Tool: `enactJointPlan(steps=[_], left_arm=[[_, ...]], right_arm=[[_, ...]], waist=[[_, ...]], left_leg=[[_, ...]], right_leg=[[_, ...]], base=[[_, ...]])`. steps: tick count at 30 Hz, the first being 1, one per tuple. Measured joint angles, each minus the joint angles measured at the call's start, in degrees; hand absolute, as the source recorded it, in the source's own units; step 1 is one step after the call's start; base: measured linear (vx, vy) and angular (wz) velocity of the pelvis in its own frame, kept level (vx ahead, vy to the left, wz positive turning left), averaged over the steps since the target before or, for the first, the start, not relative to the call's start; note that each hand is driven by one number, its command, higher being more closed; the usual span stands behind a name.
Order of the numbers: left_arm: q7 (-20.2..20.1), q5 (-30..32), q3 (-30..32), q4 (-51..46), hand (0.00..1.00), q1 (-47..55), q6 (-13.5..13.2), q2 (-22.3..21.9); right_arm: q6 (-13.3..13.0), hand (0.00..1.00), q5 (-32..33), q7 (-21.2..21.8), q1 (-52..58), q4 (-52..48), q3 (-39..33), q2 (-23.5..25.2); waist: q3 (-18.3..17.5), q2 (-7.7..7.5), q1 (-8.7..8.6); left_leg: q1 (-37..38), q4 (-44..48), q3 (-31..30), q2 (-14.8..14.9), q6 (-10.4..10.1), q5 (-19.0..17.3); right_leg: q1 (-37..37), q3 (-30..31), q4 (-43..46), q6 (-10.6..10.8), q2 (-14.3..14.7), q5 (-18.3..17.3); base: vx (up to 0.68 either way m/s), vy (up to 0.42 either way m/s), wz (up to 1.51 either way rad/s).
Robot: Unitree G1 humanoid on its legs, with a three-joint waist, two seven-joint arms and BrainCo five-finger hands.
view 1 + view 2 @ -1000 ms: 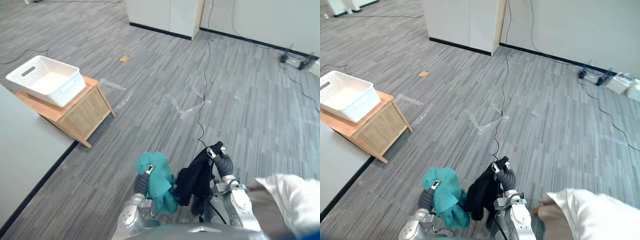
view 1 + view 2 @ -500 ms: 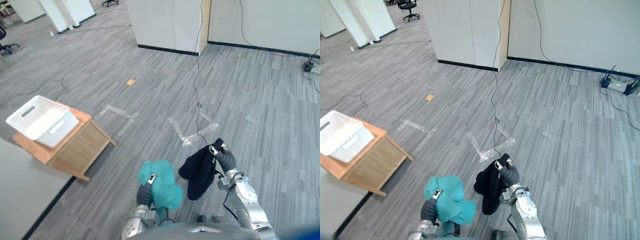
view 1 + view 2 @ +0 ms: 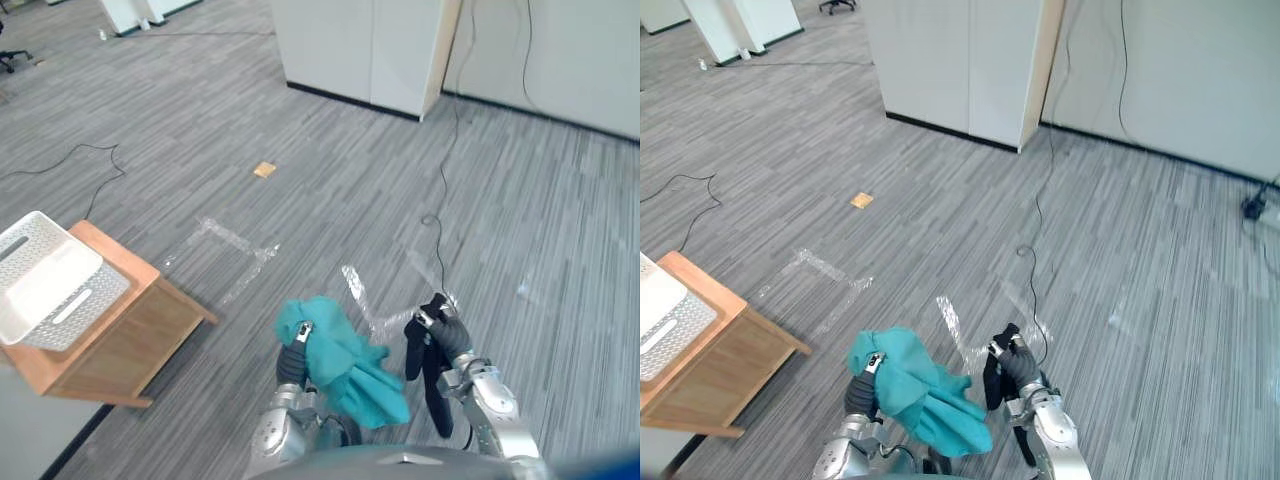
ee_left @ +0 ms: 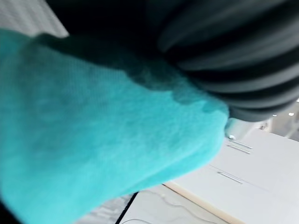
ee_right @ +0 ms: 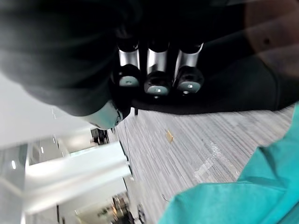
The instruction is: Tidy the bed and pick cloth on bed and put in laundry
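I carry a teal cloth (image 3: 345, 365) bunched in my left hand (image 3: 292, 362), held up at the bottom middle of the eye views; it drapes down toward the right. The same teal cloth (image 4: 93, 135) covers the hand's fingers in the left wrist view. My right hand (image 3: 446, 335) is shut on a black cloth (image 3: 432, 385) that hangs down in a narrow strip; its fingers (image 5: 156, 74) curl into that black cloth (image 5: 60, 51). A white laundry basket (image 3: 45, 285) stands on a low wooden table (image 3: 110, 345) at the far left.
Grey plank floor spreads ahead with tape marks (image 3: 355, 290), a thin black cable (image 3: 440, 230) running toward the back wall, and a small tan scrap (image 3: 264, 169). White cabinets (image 3: 365, 45) stand at the back. A grey-white surface edge (image 3: 40, 455) shows at the lower left.
The whole view has swung, so the basket and table sit further left and nearer the edge. The teal cloth now trails out to the right; the black cloth hangs narrower.
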Motion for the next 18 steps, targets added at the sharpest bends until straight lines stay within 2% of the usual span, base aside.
enactJointPlan(steps=[1,4,6,7,8,9,10,11,12,13,14,15,16,17,18], left_arm=[[0.4,0.0,-0.1,-0.1,1.0,0.2,0.7,0.2],[2.6,-0.1,-0.2,-1.7,1.0,0.0,0.8,1.0],[3.5,-0.2,-0.3,-1.6,1.0,-1.6,1.8,1.0],[3.6,-0.2,-0.3,-1.5,1.0,-1.9,2.0,1.0],[3.5,-0.2,-0.3,-1.2,1.0,-2.1,2.1,0.9],[3.4,-0.1,0.0,0.1,1.0,-2.5,1.9,0.9],[3.3,-0.1,0.3,0.9,1.0,-2.6,1.8,0.9],[3.0,0.0,0.9,3.6,1.0,-2.1,1.4,0.9],[3.0,0.0,1.6,5.9,1.0,-2.2,1.5,-0.7],[2.8,0.1,1.8,6.0,1.0,-2.3,1.2,-0.7],[1.8,0.6,1.8,6.6,1.0,-2.1,0.0,-0.8],[0.9,0.6,2.4,7.0,1.0,-1.0,-1.9,-0.5],[0.6,0.6,3.1,7.0,1.0,-0.3,-2.6,-0.5],[0.0,0.5,4.4,7.3,1.0,0.9,-3.4,-0.5],[-0.2,0.4,5.2,7.8,1.0,1.1,-3.4,-0.5]], right_arm=[[0.4,1.0,-0.3,-0.2,0.9,0.6,0.2,0.2],[0.3,1.0,-0.9,-0.6,1.8,0.7,1.7,0.2],[0.3,1.0,-0.9,-2.0,1.7,0.8,2.5,0.3],[0.3,1.0,-0.9,-2.2,1.6,0.8,2.5,0.3],[0.3,1.0,-0.9,-2.2,1.4,0.9,2.5,0.2],[0.3,1.0,-0.9,-2.1,1.1,0.9,2.5,0.1],[0.3,1.0,-0.9,-2.0,1.0,0.9,2.5,0.1],[0.3,1.0,-0.9,-1.8,0.8,1.0,2.5,0.1],[0.4,1.0,-0.9,-1.6,0.0,1.6,1.9,-1.0],[0.4,1.0,-0.9,-1.5,-1.3,1.6,1.2,-0.9],[0.4,1.0,-0.9,-1.3,-1.5,1.7,0.0,-1.1],[0.4,1.0,-0.9,-1.0,-1.1,1.6,0.4,-1.4],[0.4,1.0,-0.9,-0.7,-1.2,1.6,0.9,-1.5],[0.4,1.0,-0.8,-0.2,-1.5,1.6,1.4,-1.4],[0.4,1.0,-0.8,-0.1,-1.9,1.6,1.6,-1.4]], waist=[[0.4,1.07,-0.61],[0.0,1.14,-1.8],[0.5,1.83,-2.3],[0.8,2.3,-2.25],[1.2,3.07,-2.25],[1.2,3.09,-2.15],[1.2,2.85,-2.07],[1.3,2.66,-2.17],[1.9,5.0,-0.55],[2.4,5.07,-0.58],[3.5,4.49,-0.68],[3.1,3.93,-0.47],[2.8,3.52,-0.41],[1.9,2.05,-0.38],[1.8,2.51,-0.27]], left_leg=[[2.9,-0.6,-2.8,-0.1,-0.1,-0.6],[6.7,-3.8,-10.0,0.5,-0.5,-0.6],[7.7,-4.0,-16.2,2.7,-2.8,-1.7],[8.2,-4.0,-17.6,3.6,-3.8,-2.2],[8.9,-3.5,-19.7,5.3,-5.7,-3.3],[9.2,-2.1,-21.4,6.4,-8.0,-4.6],[9.5,-1.6,-21.7,6.8,-9.2,-5.3],[10.0,-0.2,-23.1,8.1,-11.7,-7.0],[9.9,0.8,-23.8,10.2,-12.6,-7.3],[9.8,0.3,-24.0,10.0,-12.9,-6.4],[10.7,-0.9,-24.4,10.3,-12.5,-3.1],[11.8,0.1,-24.7,11.3,-12.7,-1.7],[11.5,1.5,-25.3,11.5,-12.7,-1.7],[10.0,5.0,-25.5,11.5,-12.7,-1.7],[8.9,7.8,-25.6,12.3,-12.7,-1.7]], right_leg=[[-3.0,-0.2,3.5,-1.2,-1.7,-1.2],[-10.4,1.5,-4.1,0.2,-1.1,-4.2],[-13.5,1.9,-21.4,1.3,3.2,-5.5],[-13.8,2.0,-26.3,1.3,4.5,-5.4],[-14.2,3.3,-35.9,1.9,7.3,-3.0],[-14.3,5.8,-46.3,2.5,9.4,2.0],[-14.1,7.5,-51.8,3.2,10.0,5.4],[-12.3,9.4,-55.9,0.9,11.3,14.1],[-11.3,7.9,-54.3,-0.9,13.5,13.3],[-11.7,8.0,-51.5,-1.5,12.8,10.8],[-11.8,8.0,-45.4,-1.7,11.7,6.6],[-11.5,7.8,-40.3,-1.9,11.3,2.5],[-11.2,7.7,-38.6,-1.6,11.1,0.5],[-10.6,7.5,-37.6,-1.5,11.0,-4.2],[-9.7,6.4,-37.7,-1.6,11.4,-5.0]], base=[[0.49,0.028,1.08],[0.52,-0.031,1.41],[0.54,-0.26,1.44],[0.52,-0.342,1.19],[0.44,-0.337,1.08],[0.45,-0.364,1.05],[0.48,-0.418,1.04],[0.46,-0.39,0.58],[0.42,-0.365,0.51],[0.33,-0.32,0.48],[0.3,-0.33,0.85],[0.29,-0.334,0.92],[0.28,-0.3,0.82],[0.21,-0.223,0.58],[0.22,-0.245,0.61]])
